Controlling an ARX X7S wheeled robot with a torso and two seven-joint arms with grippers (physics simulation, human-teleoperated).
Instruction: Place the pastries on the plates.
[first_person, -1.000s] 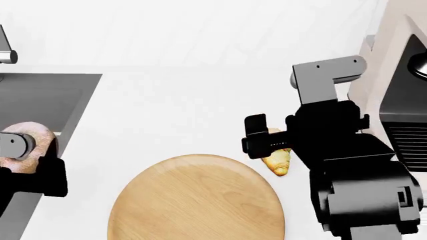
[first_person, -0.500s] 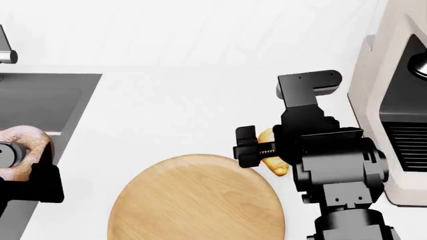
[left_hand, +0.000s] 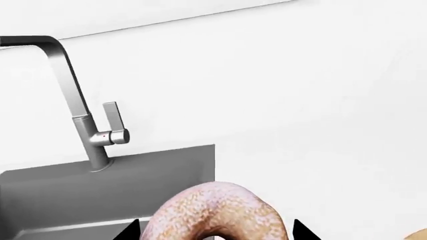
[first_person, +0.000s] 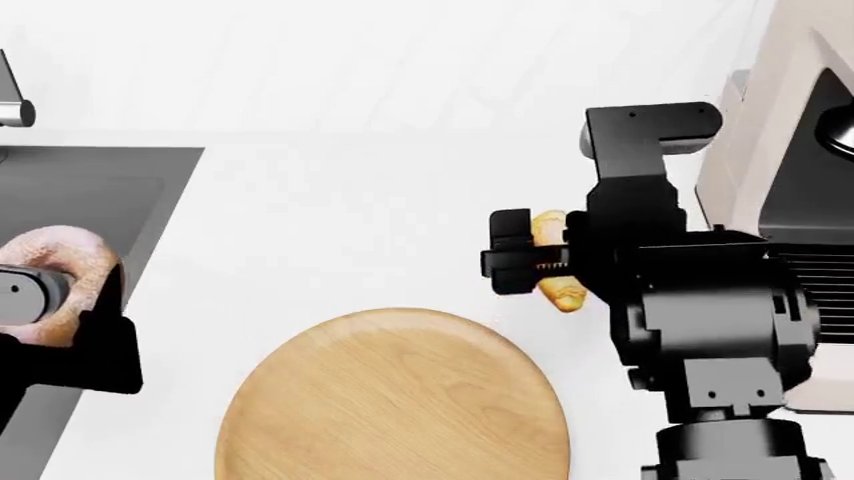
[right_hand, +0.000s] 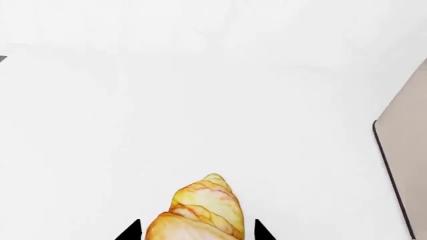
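My left gripper (first_person: 47, 300) is shut on the pale pinkish doughnut (first_person: 74, 255) at the left edge of the head view, over the sink's rim. In the left wrist view the doughnut (left_hand: 213, 210) fills the gap between the fingertips of that gripper (left_hand: 215, 232). My right gripper (first_person: 550, 255) is shut on the golden-brown croissant (first_person: 558, 275), held above the white counter beyond the wooden disc's far right edge. The right wrist view shows the croissant (right_hand: 200, 210) between the tips of that gripper (right_hand: 195, 232). No white plate is in view.
A round wooden disc (first_person: 400, 400) lies on the counter at the front centre. A grey sink (first_person: 94, 190) with a faucet (left_hand: 73, 100) is at the left. A beige and grey appliance (first_person: 801, 200) stands at the right edge.
My right gripper has carried the croissant up off the counter and a little right, away from the wooden disc's edge. My left gripper with the doughnut has shifted only slightly.
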